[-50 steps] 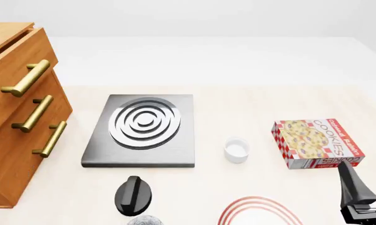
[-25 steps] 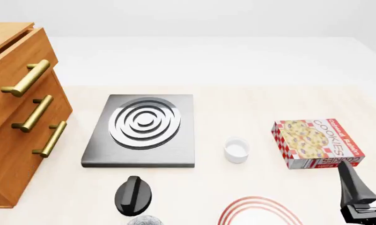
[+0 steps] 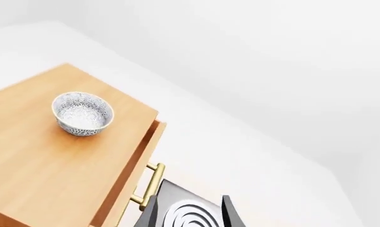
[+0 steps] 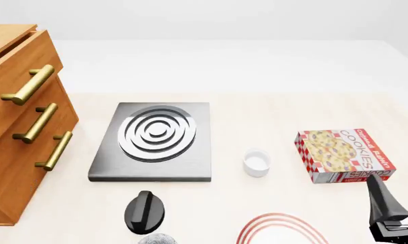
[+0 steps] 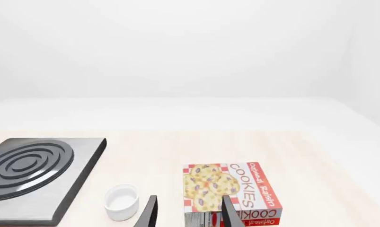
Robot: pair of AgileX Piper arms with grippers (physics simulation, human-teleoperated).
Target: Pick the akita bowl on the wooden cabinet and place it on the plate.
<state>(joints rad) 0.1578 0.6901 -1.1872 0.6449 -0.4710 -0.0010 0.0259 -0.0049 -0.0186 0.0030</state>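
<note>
Simulated kitchen-ish setup, plain white backdrop: stove plate (image 4: 151, 141), cookie box (image 4: 344, 154), white cup (image 4: 256, 162), wooden cabinet (image 4: 17, 127) on pale bench (image 4: 258, 117).

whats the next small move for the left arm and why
Probably ease the left gripper toward the bowl on top of the cabinet. The bowl sits upright and untouched there, well away from the gripper, whose fingers look open with only the stove showing between them. The plate holds nothing yet.
</note>
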